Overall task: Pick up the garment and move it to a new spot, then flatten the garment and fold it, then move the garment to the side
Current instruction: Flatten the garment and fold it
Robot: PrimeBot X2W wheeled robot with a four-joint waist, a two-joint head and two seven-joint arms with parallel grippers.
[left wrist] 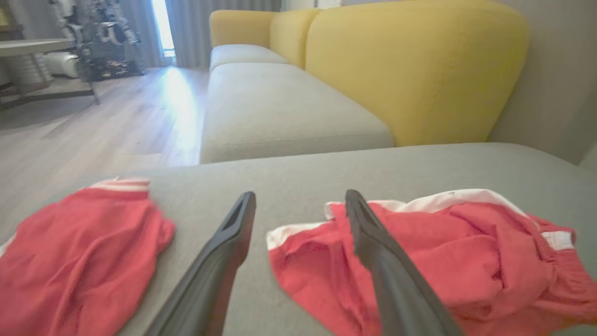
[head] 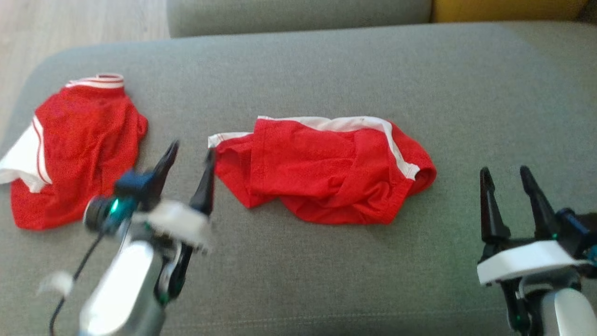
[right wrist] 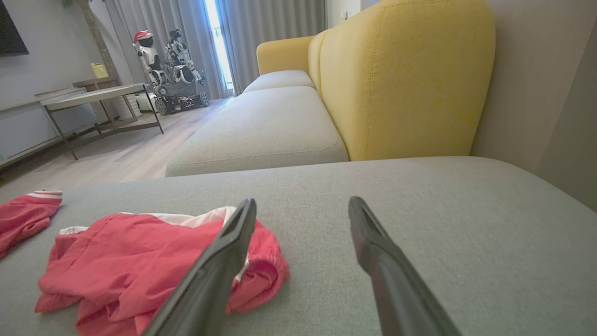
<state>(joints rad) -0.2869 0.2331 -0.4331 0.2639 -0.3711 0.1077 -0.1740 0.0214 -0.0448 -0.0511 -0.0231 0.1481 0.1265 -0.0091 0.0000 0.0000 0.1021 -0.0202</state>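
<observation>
- A red garment (head: 326, 172) with white trim is lying crumpled in the middle of a grey cushion (head: 326, 70), about midway between its left and right edges.
- A second red piece (head: 74, 149) is lying near the cushion's left edge, apart from the garment.
- The left gripper (head: 193, 147) is hovering with its fingers spread wide, just beside the garment's left end. Motion blur is making it hard to tell whether a fingertip is touching the cloth.
- The right gripper (head: 505, 170) is also standing wide and holding nothing, near the cushion's right edge and clear of the garment.
- The cloth is looking thin, light and limp, so it is likely to sag and bunch when lifted.
- Its white-trimmed far edge is probably offering the firmest hold, and pinching that edge at both ends should keep the cloth spread.
</observation>
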